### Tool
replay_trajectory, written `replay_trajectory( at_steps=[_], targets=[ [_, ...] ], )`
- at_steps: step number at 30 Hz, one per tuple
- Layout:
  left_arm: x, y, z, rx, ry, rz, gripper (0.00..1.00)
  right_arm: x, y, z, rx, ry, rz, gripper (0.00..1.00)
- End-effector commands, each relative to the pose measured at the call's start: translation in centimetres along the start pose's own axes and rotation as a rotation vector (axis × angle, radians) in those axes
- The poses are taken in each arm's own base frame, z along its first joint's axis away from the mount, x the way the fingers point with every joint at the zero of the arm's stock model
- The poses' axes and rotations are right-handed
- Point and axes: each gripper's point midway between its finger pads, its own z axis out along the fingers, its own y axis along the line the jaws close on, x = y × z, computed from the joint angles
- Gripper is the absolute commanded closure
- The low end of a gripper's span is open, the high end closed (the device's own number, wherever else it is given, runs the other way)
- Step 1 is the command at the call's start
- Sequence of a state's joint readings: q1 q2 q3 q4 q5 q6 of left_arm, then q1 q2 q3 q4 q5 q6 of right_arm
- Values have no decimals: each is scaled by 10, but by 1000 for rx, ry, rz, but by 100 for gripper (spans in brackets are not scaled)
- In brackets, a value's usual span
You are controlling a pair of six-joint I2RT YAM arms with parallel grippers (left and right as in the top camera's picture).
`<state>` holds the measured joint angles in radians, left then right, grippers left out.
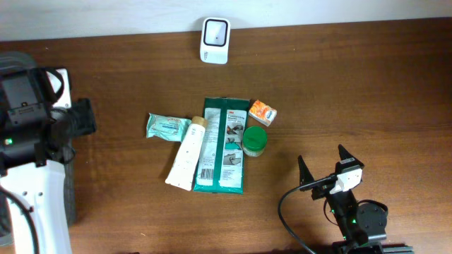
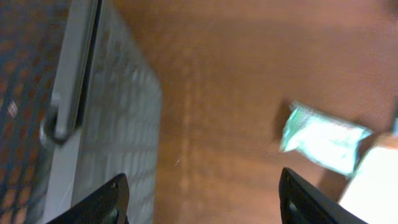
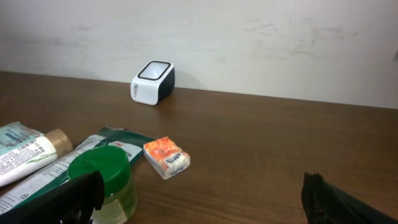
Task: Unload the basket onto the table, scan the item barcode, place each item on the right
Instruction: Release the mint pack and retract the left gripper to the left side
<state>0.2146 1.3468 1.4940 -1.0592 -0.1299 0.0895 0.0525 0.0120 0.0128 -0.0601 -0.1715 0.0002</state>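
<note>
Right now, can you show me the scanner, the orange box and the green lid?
scanner (image 1: 215, 39): overhead view, middle of its top.
orange box (image 1: 262, 113): overhead view, top face.
green lid (image 1: 254, 137): overhead view, lid's middle.

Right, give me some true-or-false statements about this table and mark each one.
The scanner stands apart from the jar. True.
The right gripper holds the orange box. False: it is open and empty; the orange box lies on the table.
The jar has a green lid. True.
The left gripper is shut. False: it is open and empty.
</note>
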Motion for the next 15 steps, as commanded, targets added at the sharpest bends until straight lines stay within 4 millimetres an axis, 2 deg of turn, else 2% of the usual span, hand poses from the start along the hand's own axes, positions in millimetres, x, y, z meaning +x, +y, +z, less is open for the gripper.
replay_trajectory(
  at_steps=[1, 2, 5, 8, 11, 13, 14, 15],
  targets=[
    [21, 16, 9, -98, 91, 15, 33, 3, 0, 0, -1, 5, 1, 2],
    [25, 16, 10, -99, 107, 33, 34, 3, 0, 0, -1, 5, 1, 2],
    [36, 35, 7, -209, 156, 46, 36, 3, 0, 0, -1, 5, 1, 2],
    [33, 54, 2, -324, 152, 50, 34, 3, 0, 0, -1, 5, 1, 2],
    [27, 80, 0, -411, 122, -4, 29, 3, 0, 0, -1, 5, 1, 2],
    [32, 100, 1, -431, 131, -65, 29, 3, 0, 0, -1, 5, 1, 2],
    [32, 98, 4, -387, 126, -72, 31, 3, 0, 0, -1, 5, 1, 1],
    [24, 82, 11, -275, 95, -14, 36, 3, 0, 0, -1, 5, 1, 2]
  ],
)
